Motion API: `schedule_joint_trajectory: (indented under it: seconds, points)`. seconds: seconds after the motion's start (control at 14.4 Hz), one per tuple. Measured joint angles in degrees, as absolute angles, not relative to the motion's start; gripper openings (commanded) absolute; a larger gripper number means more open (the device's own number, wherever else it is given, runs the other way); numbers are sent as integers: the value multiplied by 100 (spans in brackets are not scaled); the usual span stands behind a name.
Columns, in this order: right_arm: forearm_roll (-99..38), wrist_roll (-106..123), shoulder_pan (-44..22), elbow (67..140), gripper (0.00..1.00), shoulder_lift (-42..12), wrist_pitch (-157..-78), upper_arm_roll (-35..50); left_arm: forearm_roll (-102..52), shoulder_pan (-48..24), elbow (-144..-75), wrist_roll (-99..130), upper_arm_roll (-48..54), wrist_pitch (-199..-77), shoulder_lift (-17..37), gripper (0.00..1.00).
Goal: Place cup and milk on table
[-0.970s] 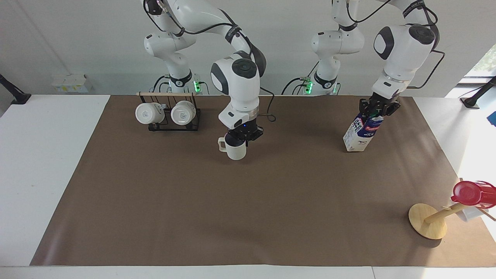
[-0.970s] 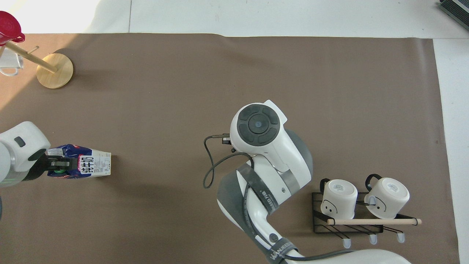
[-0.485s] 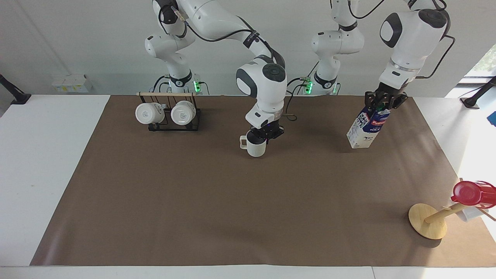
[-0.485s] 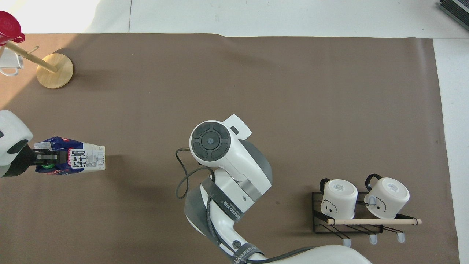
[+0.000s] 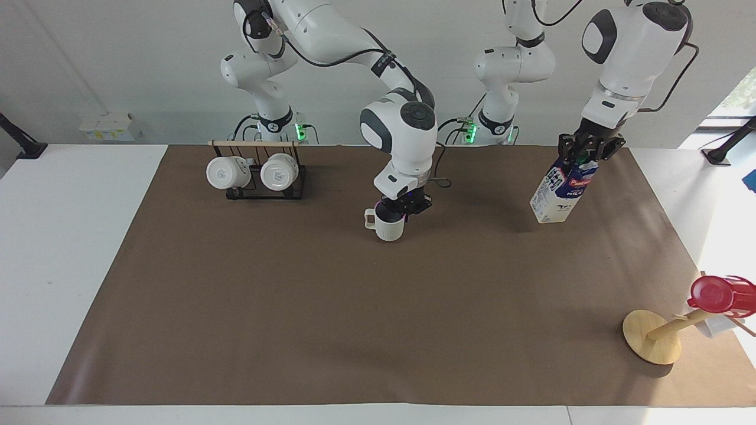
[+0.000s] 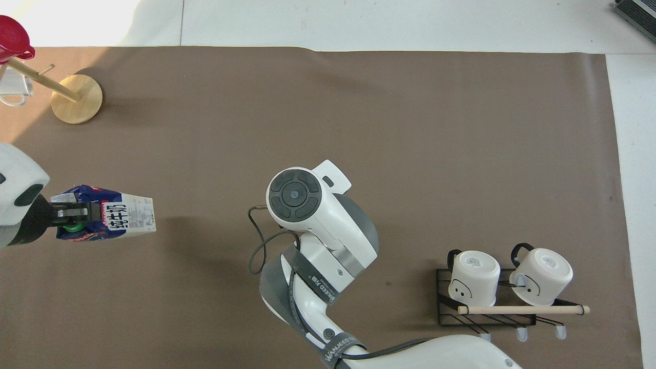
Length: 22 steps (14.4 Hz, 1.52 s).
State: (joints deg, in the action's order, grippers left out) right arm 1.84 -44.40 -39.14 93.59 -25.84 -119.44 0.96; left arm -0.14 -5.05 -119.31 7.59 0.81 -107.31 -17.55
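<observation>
brown mat (image 5: 354,330) – wide bare | left gripper (image 5: 585,154) clamps milk (image 5: 556,198) | right gripper (image 5: 401,208) at cup (image 5: 387,224) – grip unclear

Bright, sharp pictures; window glare, soft shadows

1. The facing view looks from high across the worktop (image 5: 35,265) toward both robots, whose bases stand at its top edge; it takes in the whole brown mat (image 5: 354,319) from some way off.
2. The overhead view looks steeply down from above the robots' end, the arms entering at its bottom and left edges.
3. Both show the mat, mug rack (image 5: 257,174) (image 6: 487,302), wooden stand (image 5: 649,336) (image 6: 77,97) and carton (image 5: 558,198) (image 6: 123,220), turned half a turn between views.
</observation>
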Motion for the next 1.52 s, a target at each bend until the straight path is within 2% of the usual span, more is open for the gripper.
schedule_joint_trajectory:
  seconds: [0.35,0.55,0.83,1.04,1.25,1.52]
  points:
    - [187,-4444,-3880,9254,100,-2482,-12043,84,-156,-1157,-11746,1680,99,-10694,-1715,44]
    - [187,-4445,-3670,9209,100,-2009,-11934,16,-164,-1568,-11599,2196,111,-10697,-1635,43]
    - [187,-4084,-2820,9231,100,-1000,-10956,3,-220,-1971,-11510,2641,109,-10772,-1479,43]
    - [187,-3395,-2086,9252,100,-479,-10559,-6,-225,-2393,-11509,3130,109,-11085,-1221,43]
    - [184,-2598,-1460,9277,100,-162,-10043,-20,-225,-2777,-11505,3485,117,-11302,-990,43]
    - [175,-1798,-996,9296,100,61,-9560,-63,-93,-3161,-11506,3771,120,-11465,-623,43]
